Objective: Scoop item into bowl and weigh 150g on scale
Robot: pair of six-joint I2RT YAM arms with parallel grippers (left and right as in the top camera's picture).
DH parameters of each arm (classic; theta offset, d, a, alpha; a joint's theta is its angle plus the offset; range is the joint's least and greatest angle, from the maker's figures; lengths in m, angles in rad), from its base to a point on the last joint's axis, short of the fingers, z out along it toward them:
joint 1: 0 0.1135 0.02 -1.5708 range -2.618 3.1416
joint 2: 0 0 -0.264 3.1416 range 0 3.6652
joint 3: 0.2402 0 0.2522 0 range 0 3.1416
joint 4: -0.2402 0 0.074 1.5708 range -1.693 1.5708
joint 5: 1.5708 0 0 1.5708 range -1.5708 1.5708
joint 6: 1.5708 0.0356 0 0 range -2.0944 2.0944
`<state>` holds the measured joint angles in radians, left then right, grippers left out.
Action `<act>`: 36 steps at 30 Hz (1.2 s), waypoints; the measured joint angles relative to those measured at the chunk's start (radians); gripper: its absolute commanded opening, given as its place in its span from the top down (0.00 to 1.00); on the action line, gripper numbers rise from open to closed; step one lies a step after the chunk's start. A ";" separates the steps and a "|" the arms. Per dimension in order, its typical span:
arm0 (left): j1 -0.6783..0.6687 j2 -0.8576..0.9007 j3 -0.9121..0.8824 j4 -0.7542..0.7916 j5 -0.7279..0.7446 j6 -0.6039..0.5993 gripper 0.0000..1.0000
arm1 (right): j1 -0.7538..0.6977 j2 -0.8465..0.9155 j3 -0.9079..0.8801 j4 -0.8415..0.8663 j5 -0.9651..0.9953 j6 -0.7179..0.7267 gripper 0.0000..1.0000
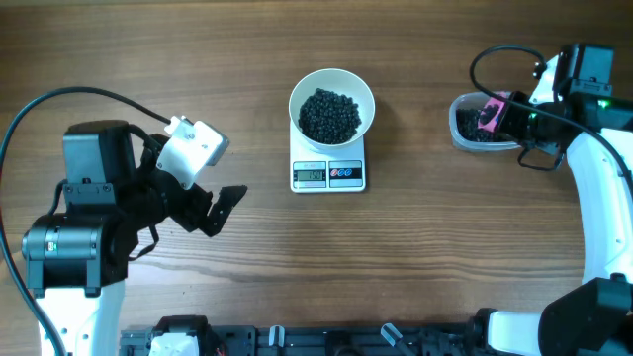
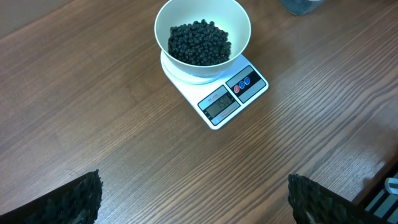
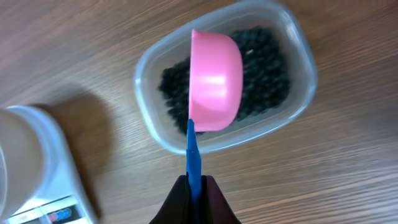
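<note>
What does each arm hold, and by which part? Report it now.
Right gripper: jaws shut on the pink scoop, by the end of its blue handle. Left gripper: jaws open, holding nothing.

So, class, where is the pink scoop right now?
Overhead view, right side: the pink scoop is held in the right gripper at the clear tub of black pellets, right of the scale.

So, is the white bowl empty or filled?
Partly filled: the bowl on the scale holds a dark heap of pellets, its white wall bare above them.
</note>
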<state>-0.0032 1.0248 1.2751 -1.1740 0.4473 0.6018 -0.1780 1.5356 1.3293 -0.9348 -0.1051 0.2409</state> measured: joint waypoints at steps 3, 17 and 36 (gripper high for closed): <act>0.000 0.000 0.000 0.000 0.000 0.000 0.00 | 0.032 0.000 0.000 0.006 0.101 -0.035 0.96; 0.000 0.000 0.000 0.000 0.000 0.000 0.00 | 0.189 -0.001 0.000 -0.004 0.430 -0.136 0.96; 0.000 0.000 0.000 0.000 0.000 0.000 0.00 | 0.196 -0.001 0.000 0.044 0.486 -0.230 0.96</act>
<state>-0.0032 1.0248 1.2751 -1.1740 0.4473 0.6018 0.0181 1.5349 1.3293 -0.8906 0.3813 0.0109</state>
